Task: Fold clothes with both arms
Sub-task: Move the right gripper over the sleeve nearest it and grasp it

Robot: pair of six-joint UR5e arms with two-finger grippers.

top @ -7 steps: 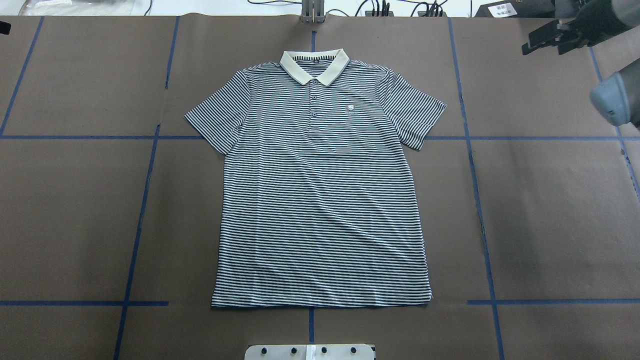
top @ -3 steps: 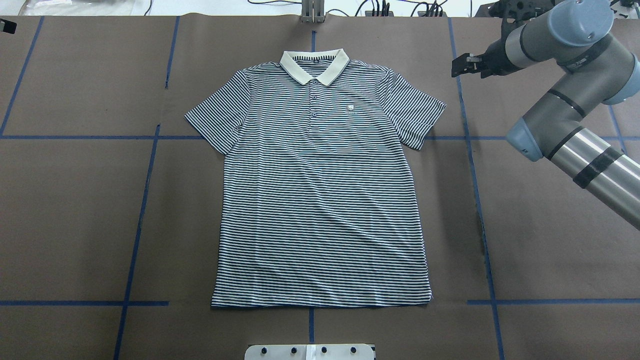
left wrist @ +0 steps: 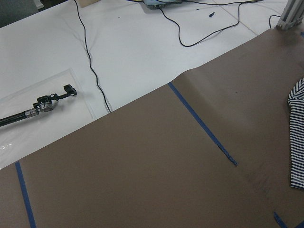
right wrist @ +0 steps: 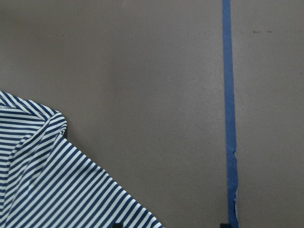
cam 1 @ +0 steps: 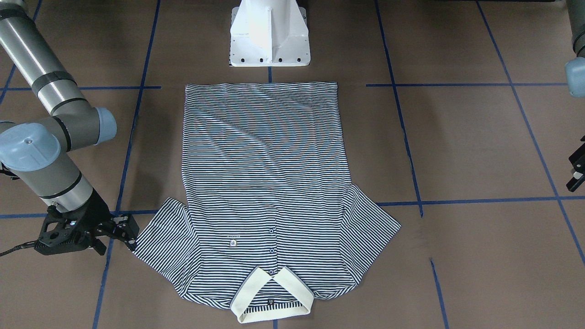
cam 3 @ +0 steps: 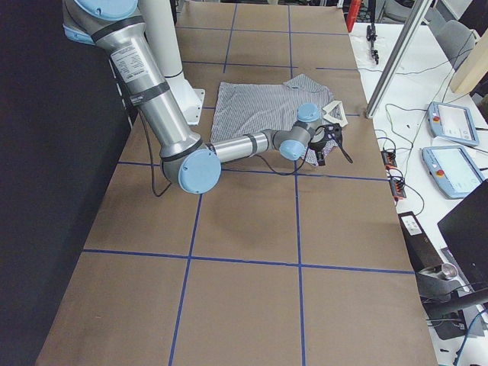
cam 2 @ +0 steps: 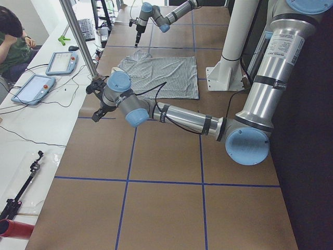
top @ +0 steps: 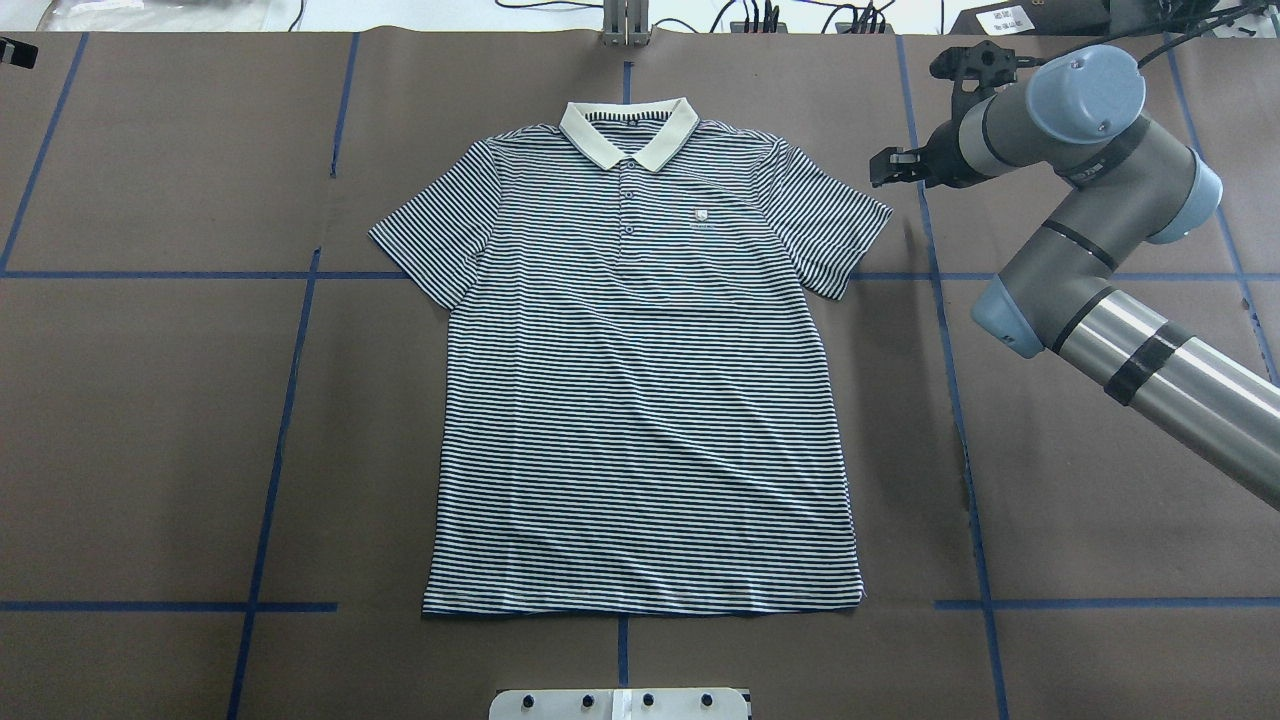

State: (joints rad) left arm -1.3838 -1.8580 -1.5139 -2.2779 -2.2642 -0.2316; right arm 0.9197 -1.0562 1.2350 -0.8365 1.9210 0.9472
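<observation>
Zero folds are made yet, by your pictures. From the front-facing camera, the polo shirt (cam 1: 265, 173) lies flat and face up in the middle of the desk (cam 1: 457, 137), hem toward the robot's base and collar (cam 1: 272, 297) away from it. The right claw (cam 1: 129, 232) sits just beside the tip of one sleeve (cam 1: 160, 237), holding nothing. The left claw (cam 1: 577, 172) shows only as a sliver at the frame's edge, well apart from the shirt. You cannot tell whether it is released or clenched.

Overhead, both sleeves are spread wide and the body lies smooth. The right claw is near its sleeve but not on it.

The side cameras place the left arm out over bare desk.

On the right wrist camera, the sleeve corner fills the lower left. Two dark finger edges at the bottom stand apart, so that claw reads as released. The left wrist camera catches only a strip of striped cloth at its right edge.

Every fold is left to do, I judge, starting with a grasp of the sleeves.
</observation>
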